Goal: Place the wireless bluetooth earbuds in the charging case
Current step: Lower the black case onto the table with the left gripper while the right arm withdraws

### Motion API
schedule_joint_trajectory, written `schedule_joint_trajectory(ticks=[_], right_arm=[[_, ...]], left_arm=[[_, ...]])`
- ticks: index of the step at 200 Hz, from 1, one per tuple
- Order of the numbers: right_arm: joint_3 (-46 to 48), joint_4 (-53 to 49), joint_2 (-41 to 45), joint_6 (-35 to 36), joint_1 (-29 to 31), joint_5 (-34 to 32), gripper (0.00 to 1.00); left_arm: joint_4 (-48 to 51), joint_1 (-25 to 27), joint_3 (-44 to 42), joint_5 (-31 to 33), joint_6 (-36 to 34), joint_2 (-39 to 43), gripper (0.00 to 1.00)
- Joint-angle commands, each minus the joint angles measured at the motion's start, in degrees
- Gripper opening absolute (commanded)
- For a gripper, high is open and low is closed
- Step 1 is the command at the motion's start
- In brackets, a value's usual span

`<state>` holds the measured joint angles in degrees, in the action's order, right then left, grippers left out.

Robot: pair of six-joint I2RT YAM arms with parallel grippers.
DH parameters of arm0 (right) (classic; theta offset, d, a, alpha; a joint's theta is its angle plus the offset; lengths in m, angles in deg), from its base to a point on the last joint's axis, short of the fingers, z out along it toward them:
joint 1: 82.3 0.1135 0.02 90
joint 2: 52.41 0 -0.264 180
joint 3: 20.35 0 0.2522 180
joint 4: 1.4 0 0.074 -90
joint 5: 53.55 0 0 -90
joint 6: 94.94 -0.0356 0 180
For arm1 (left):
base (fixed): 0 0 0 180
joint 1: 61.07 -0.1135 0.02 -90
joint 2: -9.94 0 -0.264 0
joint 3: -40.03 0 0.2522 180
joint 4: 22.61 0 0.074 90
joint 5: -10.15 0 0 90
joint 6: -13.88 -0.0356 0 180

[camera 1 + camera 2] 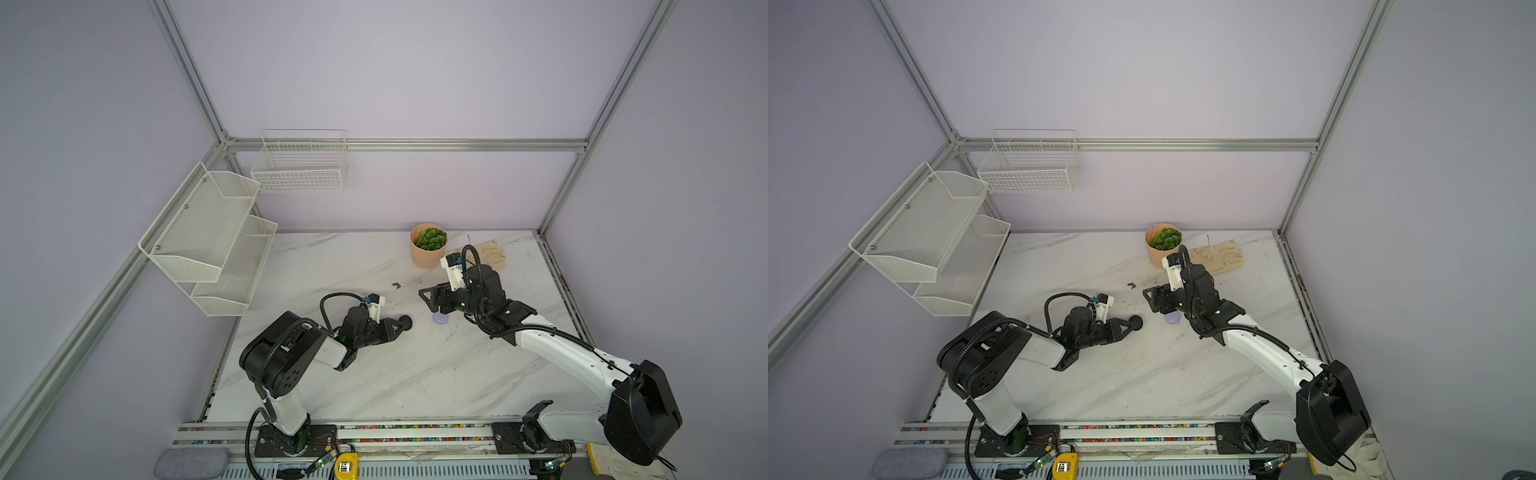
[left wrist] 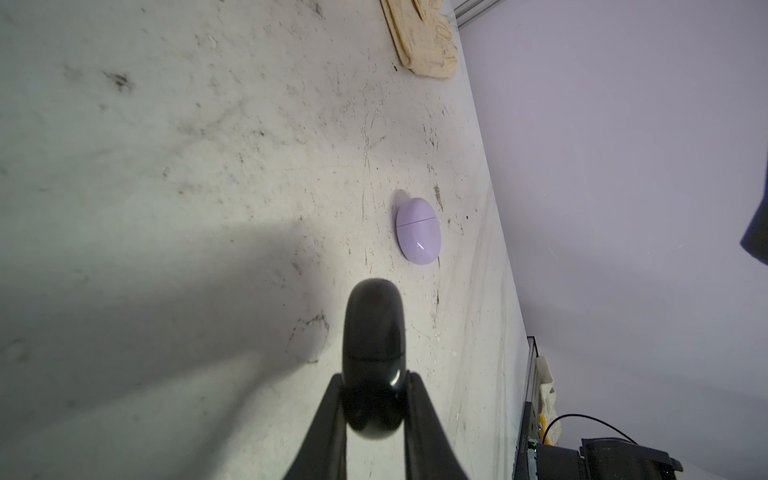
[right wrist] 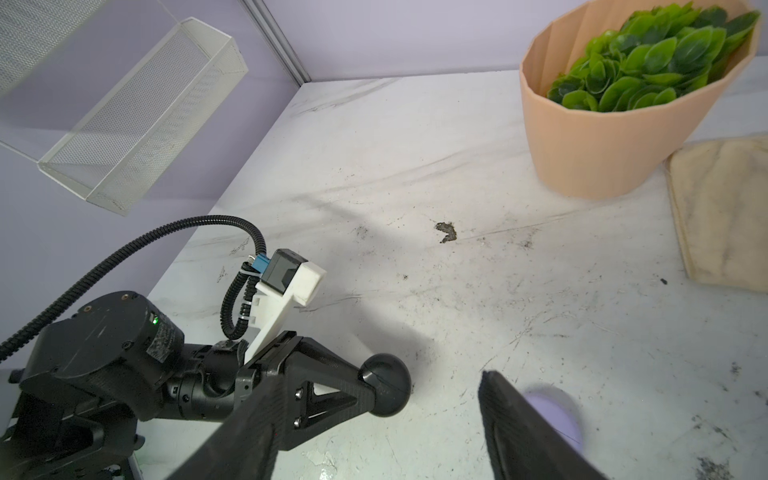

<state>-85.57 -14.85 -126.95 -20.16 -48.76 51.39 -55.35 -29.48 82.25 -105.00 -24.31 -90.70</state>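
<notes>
Closed black case (image 2: pixel 374 332) clamped in left end effector (image 2: pixel 374 382), closed lilac case (image 2: pixel 417 230) beside wide-spread right end effector (image 1: pixel 430 301), plant (image 3: pixel 648 54) in pot (image 3: pixel 602 137)

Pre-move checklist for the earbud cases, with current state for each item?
1. Grip of left pincer on black case: ok, shut on it.
2. Lid of black case open: not ok, closed.
3. Lid of lilac case open: not ok, seam shut, lying on the table.
4. Free right pincer: ok, open, empty, by the lilac case.
5. Location of earbuds: cannot tell, none visible in any view.
</notes>
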Motion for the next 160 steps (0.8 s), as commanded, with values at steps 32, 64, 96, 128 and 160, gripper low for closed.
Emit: schedule_joint_trajectory(ticks=[32, 64, 96, 128, 160], right_arm=[[0.41, 2.24, 2.02, 0.13, -2.29, 0.7, 0.76], [0.05, 1.16, 3.3, 0.32, -3.32, -0.42, 0.77], [3.12, 2.28, 5.45, 7.11, -5.45, -14.27, 0.97], [20.17, 34.82, 2.15, 22.86, -9.13, -34.06, 0.97], [21.62, 58.11, -15.08, 27.28, -14.97, -39.43, 0.97]], left_arm=[[2.87, 0.84, 3.61, 2.36, 1.87, -0.76, 0.14], [3.59, 0.83, 3.69, 2.33, 2.76, -1.46, 0.29], [12.18, 0.58, 0.4, 7.32, -0.88, 6.77, 0.89], [36.97, -1.04, 2.36, 23.42, -16.09, 21.07, 1.0], [44.91, -8.65, 7.76, 39.64, -36.11, 23.4, 0.99]])
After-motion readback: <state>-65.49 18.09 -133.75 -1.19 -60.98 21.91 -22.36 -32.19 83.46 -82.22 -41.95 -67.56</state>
